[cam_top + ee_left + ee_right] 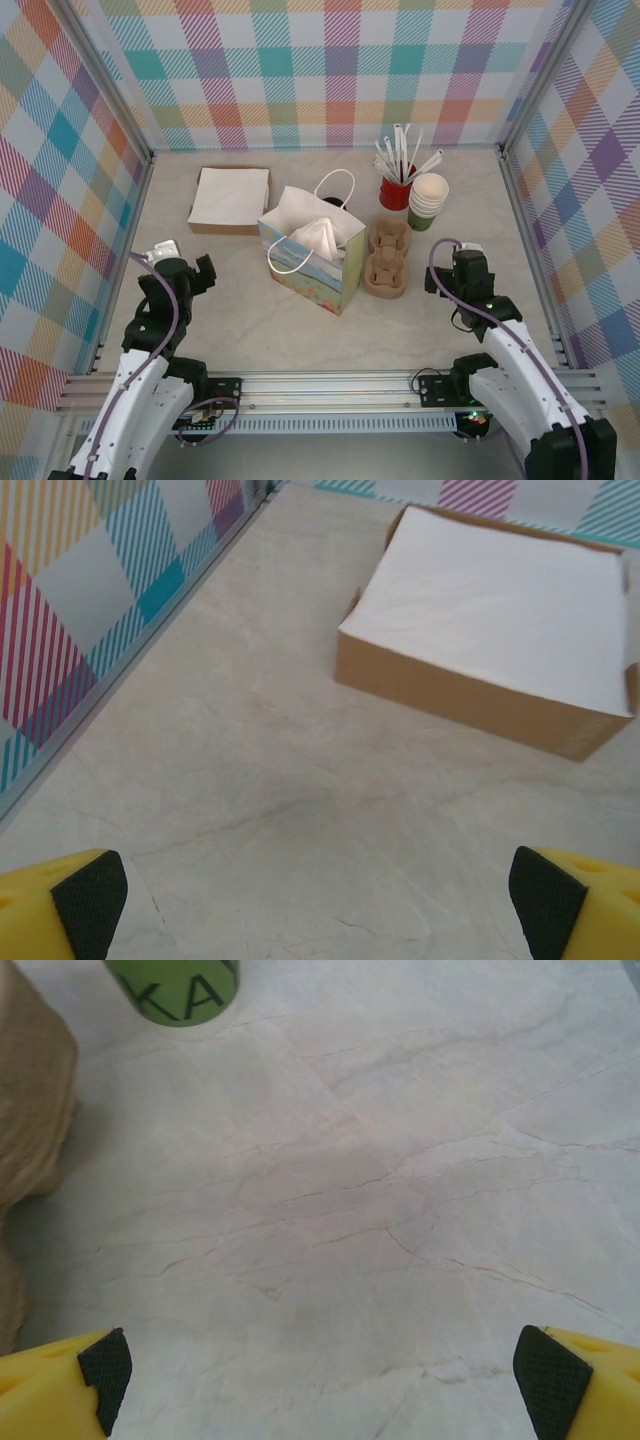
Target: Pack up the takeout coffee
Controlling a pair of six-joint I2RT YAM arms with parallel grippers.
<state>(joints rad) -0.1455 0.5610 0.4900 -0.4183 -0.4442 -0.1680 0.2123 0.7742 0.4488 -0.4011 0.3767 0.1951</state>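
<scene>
The pale counter [250,330] is the biggest thing. A paper bag [305,275] with white handles stands in the middle of the top view. A flat box of white napkins [232,198] lies to its upper left. A brown cup carrier [388,260] sits just right of the bag. The green coffee cup [428,205], stacked on others, is at the upper right, beside a red cup of straws [396,192]. The left jaws and right jaws are spread wide, with nothing between their black pads [90,900].
</scene>
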